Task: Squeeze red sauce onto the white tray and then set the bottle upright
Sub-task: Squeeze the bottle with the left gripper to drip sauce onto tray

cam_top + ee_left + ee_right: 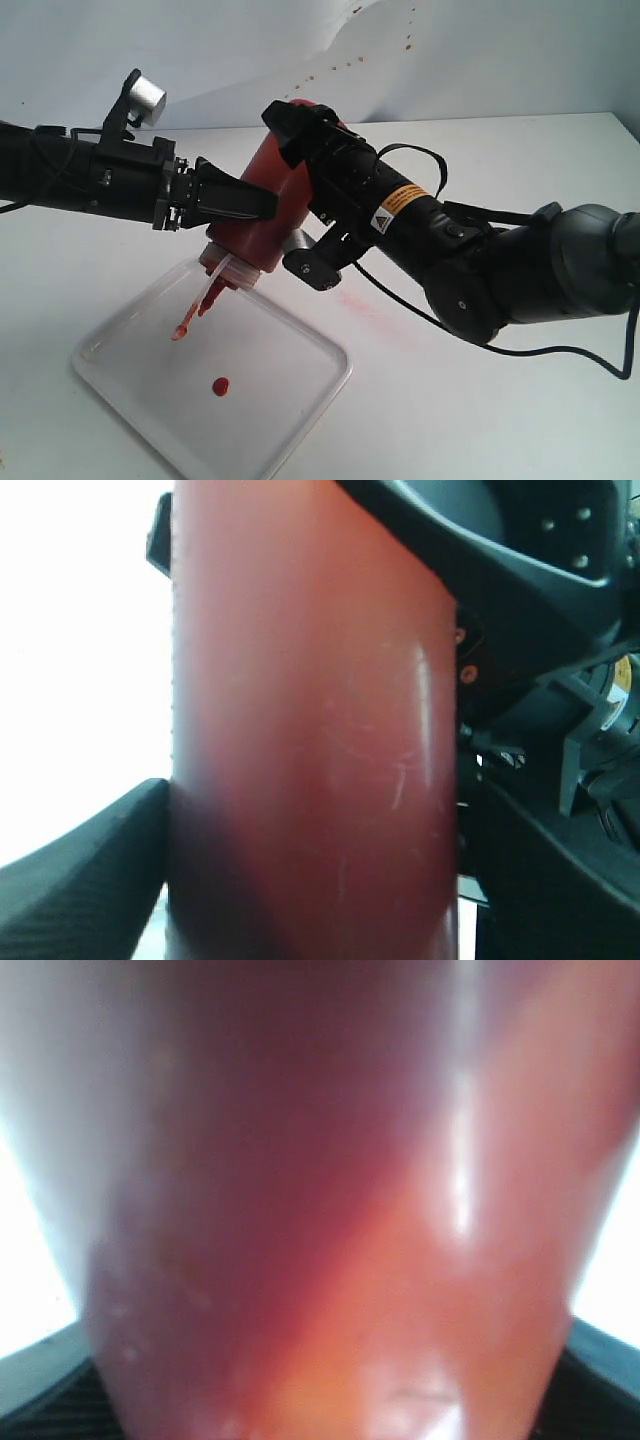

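The white table (520,420) is carrying one white tray (330,385), which is lying flat toward the near left. Two arms are meeting above the tray's far edge. Between them one bottle (268,190) is hanging tipped over, base up and nozzle (212,297) pointing down at the tray. The right gripper (303,195) is clamping the upper body, its jaws spread wide to the bottle's width and pressing both sides, so it is bearing the weight. The left gripper (262,205) is surrounding the lower body just above the neck, its jaws partly open around the plastic. Both wrist views are filled by the red wall of the bottle. The squeezing looks partly done, since one round blob of red sauce (220,385) is sitting on the tray near its middle. A thin red streak (183,325) is dangling beside the nozzle, but I cannot tell whether it is sauce or the tethered cap. Standing the bottle upright is yet to come. One faint pink smear (372,308) is marking the table beside the tray.
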Available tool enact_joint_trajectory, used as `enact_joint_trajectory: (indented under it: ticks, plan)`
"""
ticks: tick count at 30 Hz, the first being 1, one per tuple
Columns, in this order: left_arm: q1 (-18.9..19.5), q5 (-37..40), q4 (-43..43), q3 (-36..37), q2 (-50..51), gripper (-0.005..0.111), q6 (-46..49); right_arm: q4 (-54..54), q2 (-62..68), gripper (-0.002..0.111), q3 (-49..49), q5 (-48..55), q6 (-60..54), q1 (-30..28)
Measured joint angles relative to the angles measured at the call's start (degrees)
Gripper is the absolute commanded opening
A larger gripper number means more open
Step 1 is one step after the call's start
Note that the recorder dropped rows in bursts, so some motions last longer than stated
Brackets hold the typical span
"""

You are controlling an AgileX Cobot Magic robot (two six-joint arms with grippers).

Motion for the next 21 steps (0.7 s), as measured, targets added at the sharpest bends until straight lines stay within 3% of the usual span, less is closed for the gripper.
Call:
enact_joint_trajectory:
  ticks: [10,13,16,21]
  plan:
    - [0.00,0.00,-0.31,0.00,0.00,0.073,0.00,-0.11,0.00,0.000,0.00,0.00,0.00,-0.81]
    - [0.00,-0.64,-0.41,0.00,0.00,0.045,0.00,-0.23,0.00,0.000,0.00,0.00,0.00,-1.04]
    - [0.00,-0.76,-0.41,0.00,0.00,0.003,0.00,-0.23,0.00,0.000,0.00,0.00,0.00,-1.08]
    - [0.00,-0.76,-0.41,0.00,0.00,0.000,0.22,-0.35,0.00,0.000,0.00,0.00,0.00,-1.08]
